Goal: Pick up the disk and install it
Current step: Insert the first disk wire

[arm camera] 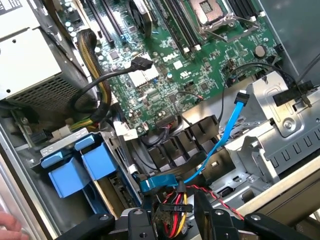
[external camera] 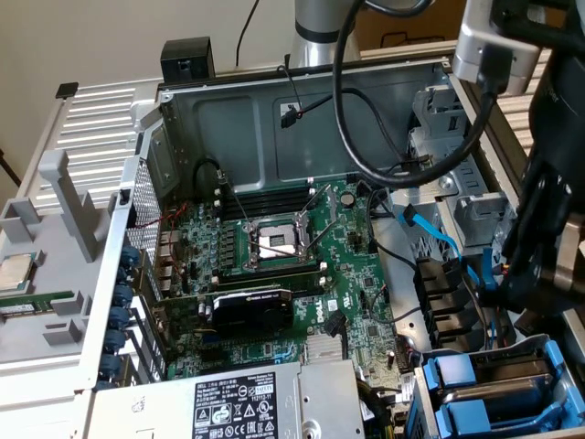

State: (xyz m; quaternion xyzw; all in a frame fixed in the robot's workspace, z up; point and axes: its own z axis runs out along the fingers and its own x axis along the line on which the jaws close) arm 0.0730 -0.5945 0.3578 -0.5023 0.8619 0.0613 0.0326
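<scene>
Two bright blue carrier frames (external camera: pixel 466 389) stand edge-up in the drive bay at the exterior view's lower right corner of the open computer case. A grey slab lies between them, and I cannot tell whether it is the disk. The wrist view shows the same blue frames (arm camera: pixel 80 165) beside a grey metal wall. My gripper (external camera: pixel 541 274) hangs at the exterior view's right, above the bay and the black fan shroud. Its fingers (arm camera: pixel 137 225) stand apart in the wrist view, so the gripper (arm camera: pixel 172 222) is open and holds nothing. Red and yellow wires lie below the gap.
The motherboard (external camera: pixel 302 274) with its CPU socket fills the case floor. The grey power-supply box (external camera: pixel 228 402) sits in front. A blue data cable (arm camera: pixel 227 135) arcs over the black shroud (arm camera: pixel 175 145). Thick black arm cables (external camera: pixel 366 137) hang over the case. A person's fingertips (arm camera: pixel 10 222) show at the edge.
</scene>
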